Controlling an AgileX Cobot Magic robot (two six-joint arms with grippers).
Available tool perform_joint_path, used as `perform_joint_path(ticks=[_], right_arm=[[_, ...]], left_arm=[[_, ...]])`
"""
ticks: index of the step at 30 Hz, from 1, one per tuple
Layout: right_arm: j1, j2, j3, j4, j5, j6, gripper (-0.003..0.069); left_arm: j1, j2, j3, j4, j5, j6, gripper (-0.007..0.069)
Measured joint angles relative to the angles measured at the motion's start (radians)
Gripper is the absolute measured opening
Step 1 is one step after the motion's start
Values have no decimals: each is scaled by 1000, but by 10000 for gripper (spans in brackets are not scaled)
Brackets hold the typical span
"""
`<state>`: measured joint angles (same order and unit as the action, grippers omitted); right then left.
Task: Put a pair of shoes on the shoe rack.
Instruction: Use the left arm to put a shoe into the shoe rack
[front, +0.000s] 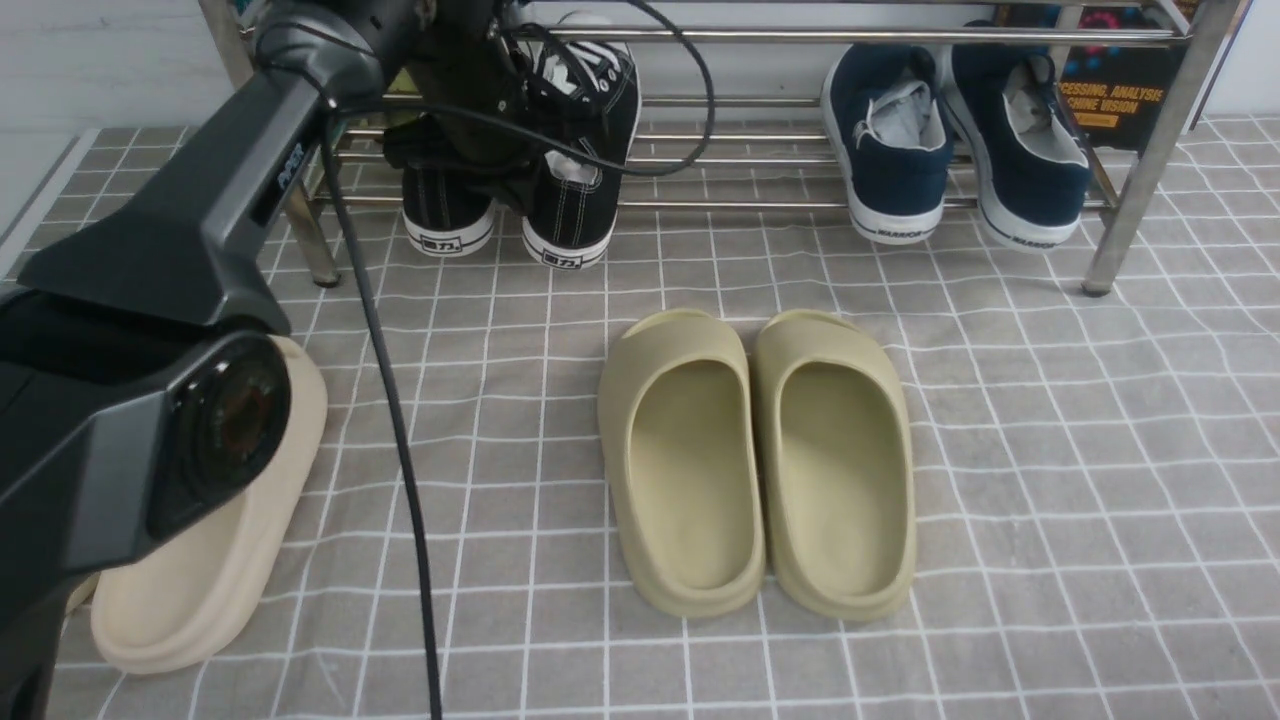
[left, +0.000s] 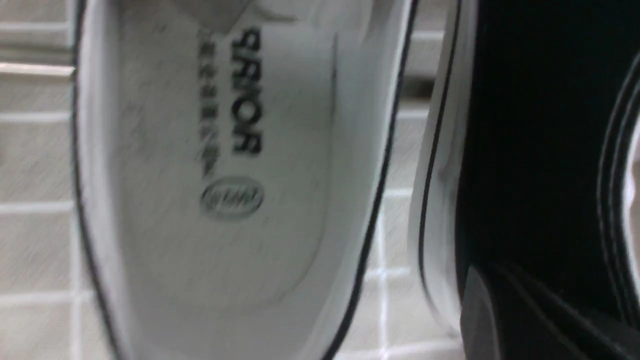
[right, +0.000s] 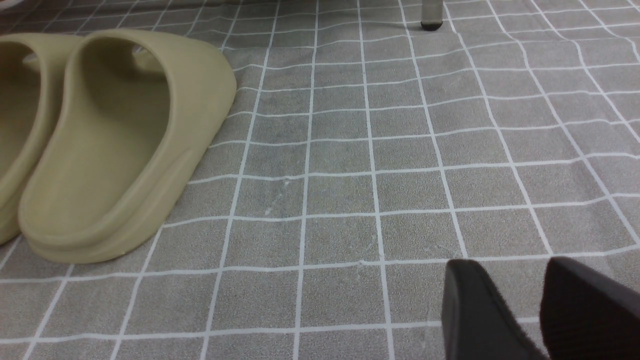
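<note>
Your left hand (front: 520, 185) is at the black sneakers (front: 582, 150) on the far-left part of the rack (front: 740, 205). The front view hides its fingers; the left wrist view shows them together, right by the black canvas, plus a printed insole (left: 230, 150). Only the right wrist view catches your right hand (right: 517, 305), fingers apart, right of the olive slides (right: 120, 140).

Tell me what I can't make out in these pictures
- Middle of the left black sneaker, front view: behind the left arm.
- Part of the cream slide, front view: behind the left arm.
- Top of the shoe rack, front view: cut off by the edge.
- Small insole lettering, left wrist view: blurred.
</note>
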<state>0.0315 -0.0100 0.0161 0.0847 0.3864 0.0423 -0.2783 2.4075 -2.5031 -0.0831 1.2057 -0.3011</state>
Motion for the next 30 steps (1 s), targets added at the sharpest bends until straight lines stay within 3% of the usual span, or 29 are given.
perform_joint_path(ticks=[8, 18, 21, 22, 23, 26, 27, 30], right_arm=[[0, 0, 0, 0, 0, 0, 239], [0, 0, 0, 0, 0, 0, 239], [0, 0, 0, 0, 0, 0, 239], [0, 0, 0, 0, 0, 0, 239], [0, 0, 0, 0, 0, 0, 239], [0, 0, 0, 0, 0, 0, 239], [0, 0, 0, 0, 0, 0, 239], [0, 0, 0, 0, 0, 0, 239]], left_arm=[[2, 2, 0, -46, -222, -29, -13], [3, -34, 0, 9, -241, -90, -5], [3, -43, 0, 5, -247, -90, 55], [3, -44, 0, 5, -247, -90, 99], [3, -43, 0, 4, -243, -90, 195], [2, -36, 0, 4, -228, -89, 303], [2, -23, 0, 4, -221, -81, 377], [2, -3, 0, 1, -220, -72, 400]])
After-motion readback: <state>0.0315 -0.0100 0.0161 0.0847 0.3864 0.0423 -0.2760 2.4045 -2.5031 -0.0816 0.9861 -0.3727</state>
